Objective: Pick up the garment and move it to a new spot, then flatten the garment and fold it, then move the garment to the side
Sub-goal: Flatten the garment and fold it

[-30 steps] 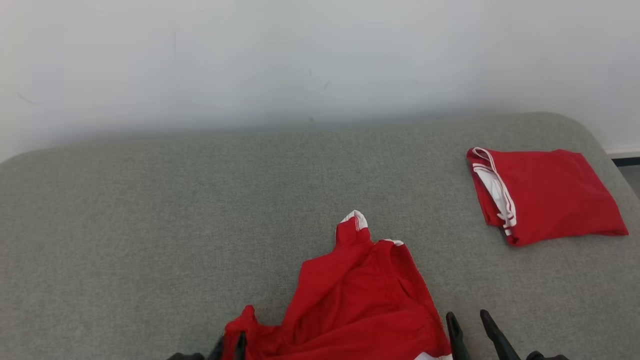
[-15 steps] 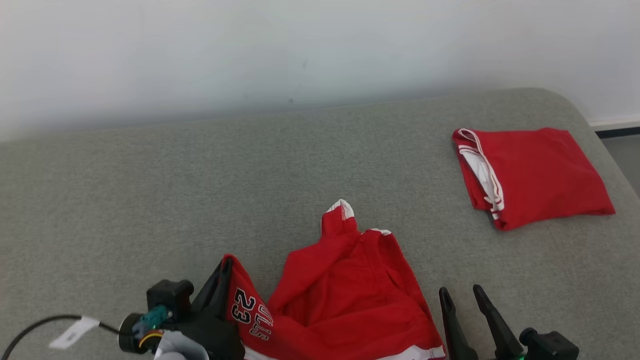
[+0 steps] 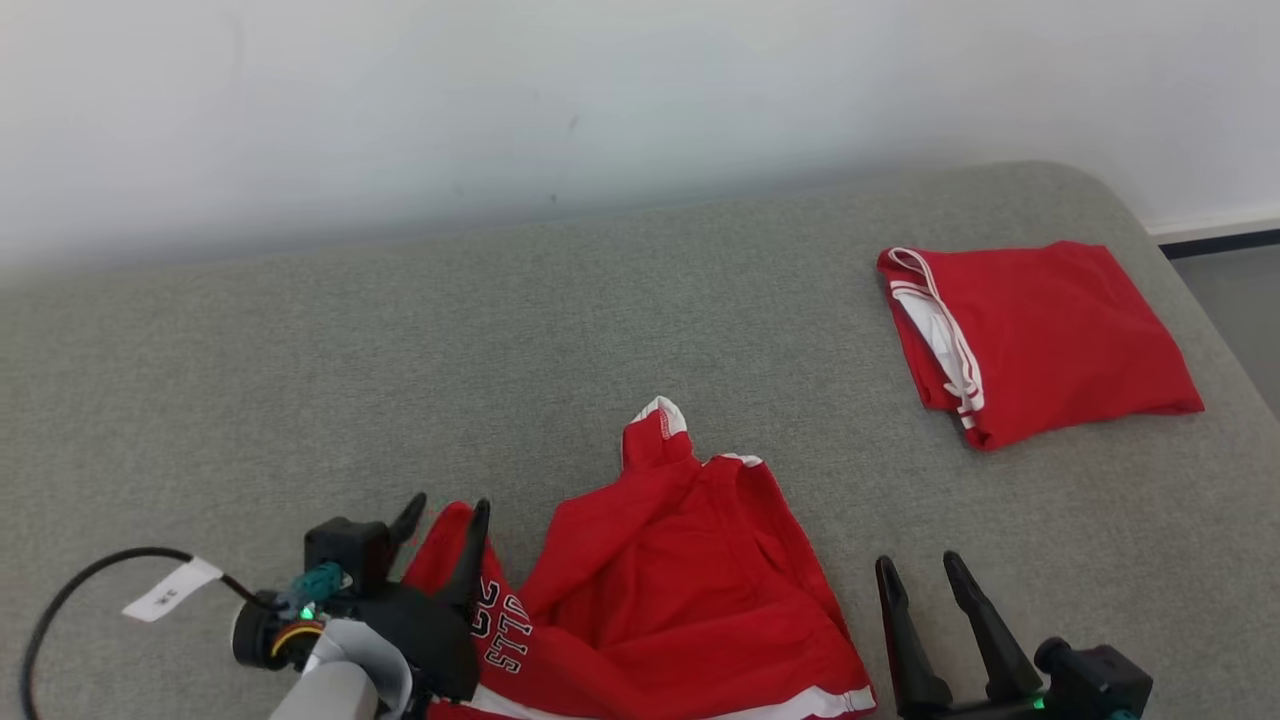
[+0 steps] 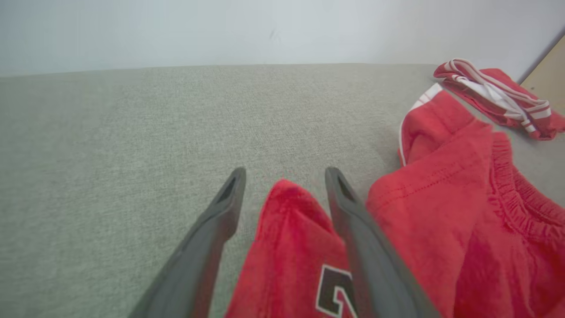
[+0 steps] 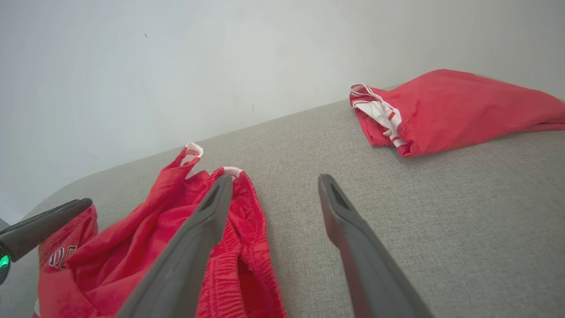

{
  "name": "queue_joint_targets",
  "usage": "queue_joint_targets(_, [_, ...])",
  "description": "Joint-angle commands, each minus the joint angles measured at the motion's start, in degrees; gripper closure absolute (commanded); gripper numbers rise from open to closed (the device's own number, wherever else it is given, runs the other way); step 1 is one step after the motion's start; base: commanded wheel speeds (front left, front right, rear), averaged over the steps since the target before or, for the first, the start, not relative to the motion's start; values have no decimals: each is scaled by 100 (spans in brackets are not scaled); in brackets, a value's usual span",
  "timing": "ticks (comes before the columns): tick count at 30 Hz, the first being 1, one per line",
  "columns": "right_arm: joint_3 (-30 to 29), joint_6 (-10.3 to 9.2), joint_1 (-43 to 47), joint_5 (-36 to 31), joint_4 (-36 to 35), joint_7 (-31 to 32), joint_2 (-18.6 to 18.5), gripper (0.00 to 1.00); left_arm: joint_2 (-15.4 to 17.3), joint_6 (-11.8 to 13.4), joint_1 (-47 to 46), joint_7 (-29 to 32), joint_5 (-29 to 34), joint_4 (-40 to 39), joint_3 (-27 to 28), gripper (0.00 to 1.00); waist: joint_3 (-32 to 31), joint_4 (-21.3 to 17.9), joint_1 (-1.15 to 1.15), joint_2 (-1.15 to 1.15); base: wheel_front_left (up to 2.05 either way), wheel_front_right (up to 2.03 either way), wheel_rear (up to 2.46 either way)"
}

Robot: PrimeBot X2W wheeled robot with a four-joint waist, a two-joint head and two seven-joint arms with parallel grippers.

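A crumpled red garment (image 3: 690, 600) with white trim and a printed number lies on the grey cushion (image 3: 400, 380) near its front edge. My left gripper (image 3: 447, 505) is opening at the garment's left corner. In the left wrist view a raised red fold (image 4: 287, 207) sits between the spread fingers (image 4: 220, 221), and the left gripper (image 4: 286, 174) grips nothing. My right gripper (image 3: 916, 562) is open just right of the garment, over bare cushion. In the right wrist view its left finger (image 5: 198, 234) overlaps the garment's waistband (image 5: 247, 260), and the right gripper (image 5: 274, 179) holds nothing.
A second red garment (image 3: 1040, 335), folded, lies at the cushion's far right, near the rounded corner. A white wall runs behind the cushion. Floor (image 3: 1230, 290) shows past the right edge. A black cable with a white tag (image 3: 165, 590) loops beside my left wrist.
The left gripper, shut on the garment's left corner half a second ago, is opening and the corner is still raised between its fingers. The camera has tilted, shifting the whole scene.
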Motion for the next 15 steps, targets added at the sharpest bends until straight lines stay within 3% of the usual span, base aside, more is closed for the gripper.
queue_joint_targets(1, [-25,-11,126,-36,-41,0,21,0,97,9,96,-39,-30,-197,63,0,-68,93,-1,-1,0,0,0])
queue_joint_targets(9, [-188,-11,484,-53,-191,-1,-19,0,388,9,1169,-31,-23,-1411,504,0,-193,338,-1,-1,0,0,0])
queue_joint_targets(15, [-24,-11,666,-137,-160,0,-264,0,539,8,1657,-32,18,-1483,319,0,-158,436,-1,-1,0,0,0])
